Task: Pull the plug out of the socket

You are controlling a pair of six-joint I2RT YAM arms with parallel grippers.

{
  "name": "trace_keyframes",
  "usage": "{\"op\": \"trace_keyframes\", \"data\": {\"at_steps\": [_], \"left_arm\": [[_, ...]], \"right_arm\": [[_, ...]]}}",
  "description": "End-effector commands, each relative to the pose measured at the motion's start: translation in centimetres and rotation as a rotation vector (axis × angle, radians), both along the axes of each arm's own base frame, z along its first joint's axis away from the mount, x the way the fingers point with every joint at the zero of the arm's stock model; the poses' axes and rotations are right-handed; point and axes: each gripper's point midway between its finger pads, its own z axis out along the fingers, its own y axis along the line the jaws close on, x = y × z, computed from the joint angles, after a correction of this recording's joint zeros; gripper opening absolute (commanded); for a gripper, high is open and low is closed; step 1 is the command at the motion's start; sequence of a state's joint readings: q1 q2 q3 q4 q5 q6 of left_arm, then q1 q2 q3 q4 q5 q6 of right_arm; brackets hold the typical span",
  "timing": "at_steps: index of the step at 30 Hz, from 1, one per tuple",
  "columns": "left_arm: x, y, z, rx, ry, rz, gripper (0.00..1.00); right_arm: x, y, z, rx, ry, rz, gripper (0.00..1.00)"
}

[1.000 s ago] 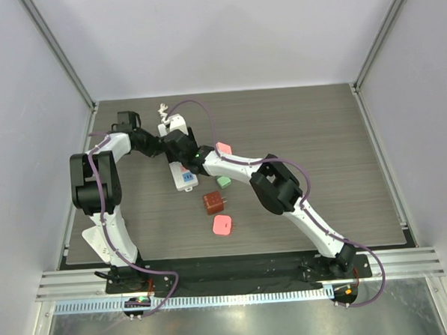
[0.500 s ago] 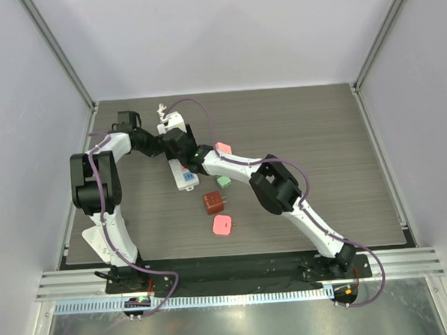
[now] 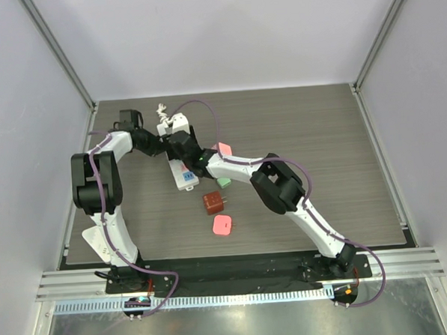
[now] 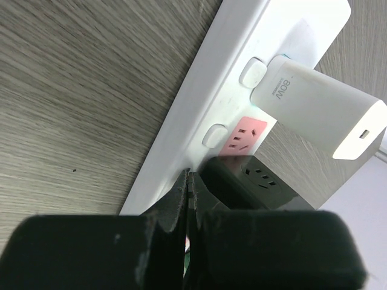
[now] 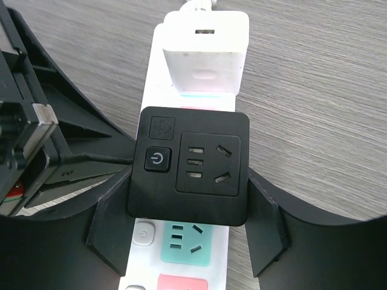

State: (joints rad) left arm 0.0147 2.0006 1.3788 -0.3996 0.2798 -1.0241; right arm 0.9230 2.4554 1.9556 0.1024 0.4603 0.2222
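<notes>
The socket [image 3: 183,178] is a long white power strip lying on the wood table, with a white 80W charger [image 5: 205,48] plugged in at its far end. A black square plug [image 5: 187,166] with a power button sits over the strip beside the charger. My right gripper [image 5: 188,202] is shut on it, one finger on each side. I cannot tell whether its prongs are still in. My left gripper [image 4: 188,181] is shut and its tips rest on the strip's [image 4: 199,90] edge next to the black plug [image 4: 260,181]. In the top view both grippers, left [image 3: 161,144] and right [image 3: 176,146], meet over the strip.
Loose plugs lie right of the strip: a pink one [image 3: 222,149], a green one [image 3: 223,182], a brown-red one [image 3: 213,203] and another pink one [image 3: 222,225]. A short white cord stub [image 3: 162,108] sticks out at the strip's far end.
My right wrist has shifted slightly to the right over the strip. The strip and the left arm have barely moved.
</notes>
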Motion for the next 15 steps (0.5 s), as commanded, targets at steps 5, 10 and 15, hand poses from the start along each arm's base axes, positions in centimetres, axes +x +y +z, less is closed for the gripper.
{"op": "trace_keyframes", "data": {"at_steps": [5, 10, 15], "left_arm": [[-5.0, 2.4, -6.4, 0.152, 0.264, 0.026, 0.00], [-5.2, 1.1, -6.6, 0.159, 0.266, -0.007, 0.00], [-5.0, 1.1, -6.4, 0.157, 0.259, -0.013, 0.00]], "right_arm": [[-1.1, 1.4, 9.0, 0.341, -0.098, 0.080, 0.01], [-0.6, 0.9, 9.9, 0.336, -0.083, 0.076, 0.01], [-0.8, 0.4, 9.2, 0.129, -0.154, 0.018, 0.01]]}}
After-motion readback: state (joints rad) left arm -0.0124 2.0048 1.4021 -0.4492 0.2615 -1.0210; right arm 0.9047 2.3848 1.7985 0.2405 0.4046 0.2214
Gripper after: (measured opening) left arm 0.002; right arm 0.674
